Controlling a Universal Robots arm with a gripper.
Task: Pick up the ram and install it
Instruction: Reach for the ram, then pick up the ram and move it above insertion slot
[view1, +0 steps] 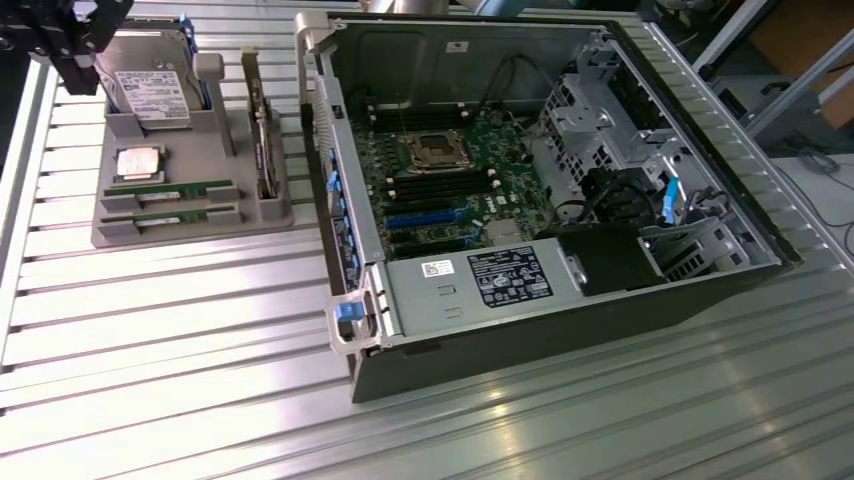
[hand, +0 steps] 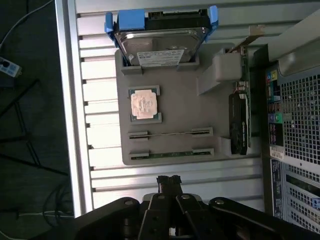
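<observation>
Two green ram sticks stand on edge in slots of a grey holder tray (view1: 200, 228), one (view1: 170, 188) behind the other (view1: 167, 215). From the wrist view they appear as thin lines, one ram stick (hand: 170, 133) and its neighbour (hand: 170, 154). My black gripper (view1: 78, 75) hangs above the table at the exterior view's far left, towards the tray's ram-stick end. Its fingertips (hand: 169, 180) are pressed together, shut on nothing, off the tray's edge nearest the ram sticks.
The tray also carries a hard drive (view1: 154, 85) in a blue bracket, a square copper-coloured CPU (view1: 140, 160) and an upright card (view1: 264, 150). To the exterior view's right lies an open PC case (view1: 561, 290) showing the motherboard (view1: 441, 185) with black memory slots.
</observation>
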